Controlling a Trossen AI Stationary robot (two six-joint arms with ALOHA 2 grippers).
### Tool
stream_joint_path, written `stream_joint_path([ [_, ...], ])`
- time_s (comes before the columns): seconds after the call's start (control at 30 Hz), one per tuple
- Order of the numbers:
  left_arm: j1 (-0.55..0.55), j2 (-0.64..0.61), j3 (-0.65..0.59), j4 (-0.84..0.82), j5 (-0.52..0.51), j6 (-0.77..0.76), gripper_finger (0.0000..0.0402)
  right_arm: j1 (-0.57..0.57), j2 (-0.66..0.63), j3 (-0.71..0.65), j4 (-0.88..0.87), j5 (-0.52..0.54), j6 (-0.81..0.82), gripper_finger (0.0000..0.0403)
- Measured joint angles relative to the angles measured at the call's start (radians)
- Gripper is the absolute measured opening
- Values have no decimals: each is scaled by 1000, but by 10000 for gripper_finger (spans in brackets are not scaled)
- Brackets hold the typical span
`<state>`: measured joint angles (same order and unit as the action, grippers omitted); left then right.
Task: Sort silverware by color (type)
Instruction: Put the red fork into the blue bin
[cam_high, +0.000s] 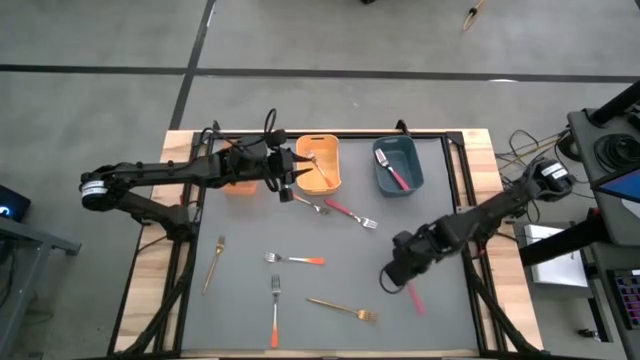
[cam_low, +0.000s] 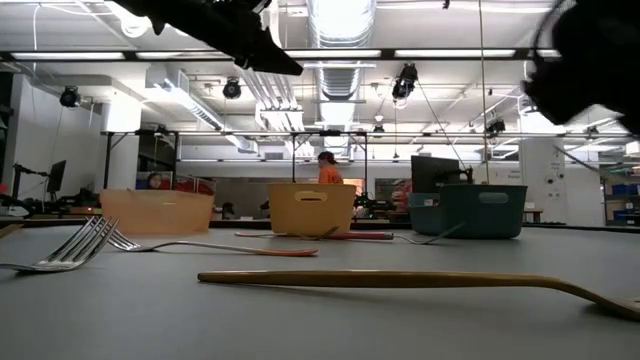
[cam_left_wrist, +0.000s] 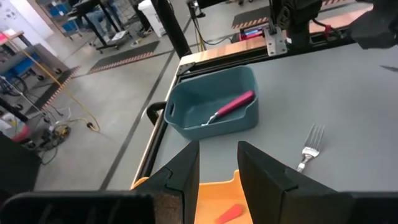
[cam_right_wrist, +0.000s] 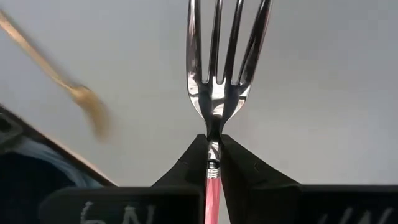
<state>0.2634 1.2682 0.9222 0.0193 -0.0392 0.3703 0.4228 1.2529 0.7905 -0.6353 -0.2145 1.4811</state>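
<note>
High view: overhead, looking straight down, covers the whole tabletop (cam_high: 330, 240) and both arms. Low view: at surface level, facing across to the three bins and the room behind; a gold fork (cam_low: 420, 282) lies very near the lens. Left wrist view: looks past its own claw (cam_left_wrist: 217, 171) toward the blue bin (cam_left_wrist: 214, 109), shared with the high and low views. Right wrist view: extremely close, a pink-handled fork (cam_right_wrist: 217, 81) fills it.

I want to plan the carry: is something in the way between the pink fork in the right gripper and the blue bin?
Nothing visible blocks it. The right gripper holds the pink fork; the mat toward the blue bin is bare, with a loose fork off to the side.
</note>
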Motion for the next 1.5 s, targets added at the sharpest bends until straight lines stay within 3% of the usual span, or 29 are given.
stream_joint_path([
  [0.53,0,-7,0,-15,-7,135,91,-393,15,205,-70,8,-503,13],
  [0.77,0,-7,0,-46,-86,142,91,-486,93,339,-93,40,-708,13],
  [0.97,0,-7,-1,-61,-94,142,91,-530,192,455,-94,46,-866,13],
  [1.1,0,-7,-1,-66,-94,142,91,-539,252,519,-92,114,-974,13],
  [1.27,0,-11,-1,-105,-108,142,91,-539,313,561,-59,299,-1086,13],
  [1.37,0,-21,-1,-142,-134,138,91,-540,342,551,54,390,-1136,13],
  [1.5,0,-46,-1,-152,-135,120,91,-548,373,542,229,433,-1211,13],
])
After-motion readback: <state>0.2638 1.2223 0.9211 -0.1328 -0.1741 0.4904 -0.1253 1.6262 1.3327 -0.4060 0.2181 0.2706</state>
